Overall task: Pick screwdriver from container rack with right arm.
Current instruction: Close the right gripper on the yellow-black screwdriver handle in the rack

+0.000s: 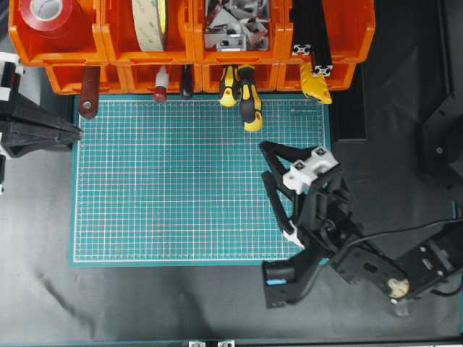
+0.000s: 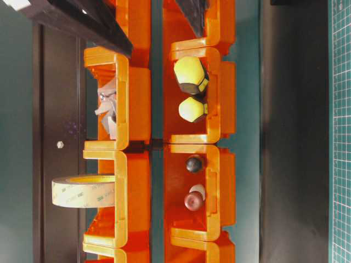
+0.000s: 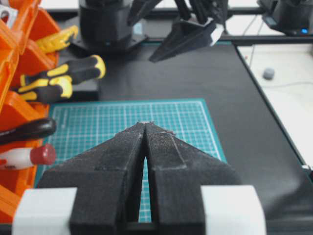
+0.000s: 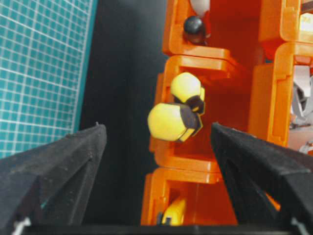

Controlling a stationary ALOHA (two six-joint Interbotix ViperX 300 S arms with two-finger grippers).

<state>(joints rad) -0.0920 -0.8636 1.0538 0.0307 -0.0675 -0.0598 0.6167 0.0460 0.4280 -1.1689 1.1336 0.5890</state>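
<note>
1. Hovering over the right part of the green cutting mat [image 1: 195, 181], the right arm [image 1: 347, 246] points its end effector [image 1: 265, 160] up toward the container rack [image 1: 188, 43], with its two black fingers spread wide and nothing between them.
2. From the right wrist view, the fingers [image 4: 54, 166] frame two yellow-and-black handle ends in one orange bin, well apart from the fingertips.
3. Two such handles stick out of the lower tier in the overhead view; the screwdriver [image 1: 249, 97] is the longer one, reaching down onto the top edge of the mat, with a shorter one [image 1: 228, 85] just beside it on the left.
4. Its shaft is hidden inside the bin.
5. At the left edge of the overhead view, the left end effector [image 1: 72, 131] rests level beside the mat; the left wrist view shows its fingers [image 3: 117, 166] pressed together with only a thin slit between them, gripping nothing.
6. Upper bins hold a red tape roll [image 1: 49, 14], a tan tape roll [image 1: 148, 22], grey metal brackets [image 1: 233, 25] and black profile bars [image 1: 311, 32].
7. Lower bins also hold a dark red handle [image 1: 89, 90], a white tool with a red tip [image 1: 160, 87], a black handle [image 1: 187, 83] and a yellow tool [image 1: 316, 85].
8. Everything sits on a dark bench [image 1: 145, 303].
</note>
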